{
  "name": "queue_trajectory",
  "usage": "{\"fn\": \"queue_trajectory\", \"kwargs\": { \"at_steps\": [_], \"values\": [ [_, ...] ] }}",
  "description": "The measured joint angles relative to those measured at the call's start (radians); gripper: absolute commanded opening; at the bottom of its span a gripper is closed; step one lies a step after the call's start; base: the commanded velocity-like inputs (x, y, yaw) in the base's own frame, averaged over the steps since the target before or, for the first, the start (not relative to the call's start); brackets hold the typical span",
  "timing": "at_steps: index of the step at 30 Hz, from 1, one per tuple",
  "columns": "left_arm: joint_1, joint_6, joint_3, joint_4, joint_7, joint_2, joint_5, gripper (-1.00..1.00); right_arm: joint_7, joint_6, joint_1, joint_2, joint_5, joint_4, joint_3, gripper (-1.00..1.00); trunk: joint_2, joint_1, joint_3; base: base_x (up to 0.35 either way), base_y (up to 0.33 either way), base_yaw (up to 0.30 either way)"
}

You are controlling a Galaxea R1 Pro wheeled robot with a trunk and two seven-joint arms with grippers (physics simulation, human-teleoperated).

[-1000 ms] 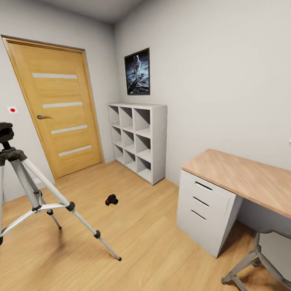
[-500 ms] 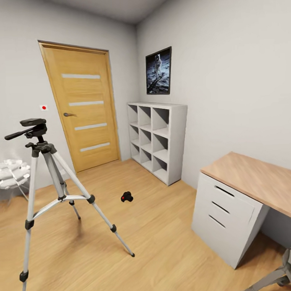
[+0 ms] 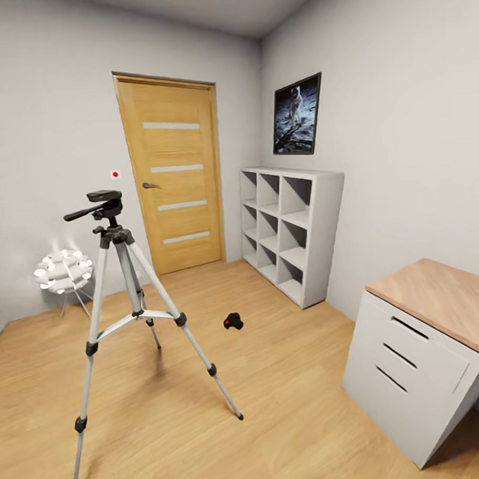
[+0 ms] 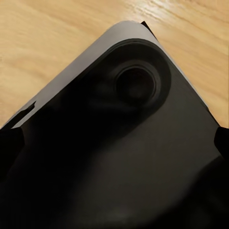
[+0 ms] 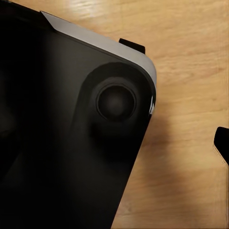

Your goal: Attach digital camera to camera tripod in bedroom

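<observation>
Basically nothing done yet: camera (image 3: pixel 233 321) loose on floor (image 3: pixel 286 397) beside tripod (image 3: pixel 124 299), not mounted. Can't tell either tool's state.

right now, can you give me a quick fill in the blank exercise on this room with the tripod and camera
1. The small black digital camera with a red button lies on the light wood ____.
2. The silver-legged camera tripod stands on ____ legs.
3. The tripod's black pan head carries ____ on top.
4. The framed astronaut picture hangs above the white cube ____.

Missing words: floor; three; nothing; shelf
</observation>
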Motion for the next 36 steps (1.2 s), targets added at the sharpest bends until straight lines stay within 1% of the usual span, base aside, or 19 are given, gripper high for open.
{"fn": "queue_trajectory", "kwargs": {
  "at_steps": [22, 36],
  "values": [
    [0.0, 0.0, 0.001, 0.0, 0.0, -0.001, 0.0, 1.0, 0.002, -0.002, 0.0, -0.001, 0.003, 0.0, 0.001, 1.0, 0.0, 0.0, 0.0, 0.0, 0.0, 0.297],
    [0.0, -0.016, 0.001, 0.0, 0.0, -0.001, 0.0, 1.0, 0.003, -0.002, 0.0, -0.001, 0.003, 0.0, 0.001, 1.0, 0.0, 0.0, 0.0, 0.0, 0.0, 0.3]
  ]
}}
